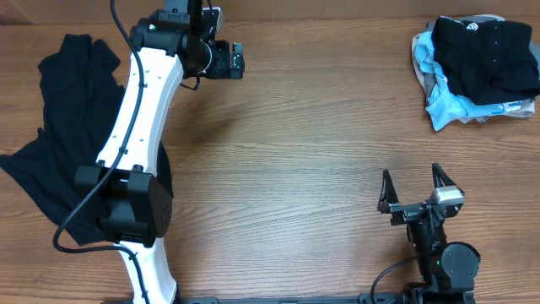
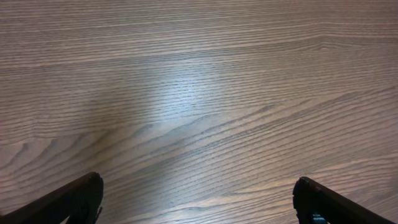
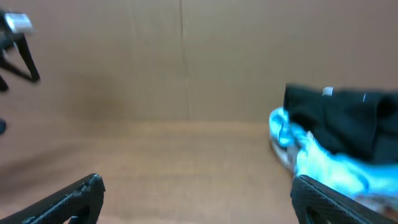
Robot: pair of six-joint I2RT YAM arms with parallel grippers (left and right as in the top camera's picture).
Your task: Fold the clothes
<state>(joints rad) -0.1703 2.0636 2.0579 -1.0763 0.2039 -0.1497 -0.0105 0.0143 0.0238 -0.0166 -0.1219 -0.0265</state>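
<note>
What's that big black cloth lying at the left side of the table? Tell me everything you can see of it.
The black garment is plain, limp, matte fabric, spread loosely and rumpled rather than folded, at the left side of the wooden table. It is narrow and bunched toward the far edge and widens toward the near edge. The white left arm passes over its right part, hiding some of it. No gripper holds it.

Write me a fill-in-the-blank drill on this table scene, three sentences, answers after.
1. The loose black garment lies under the ____ arm.
2. In the pile at the far corner, a black piece sits on top of light ____ fabric.
3. The left gripper and the right gripper both stand ____, holding nothing.

Answers: left; blue; open
</note>
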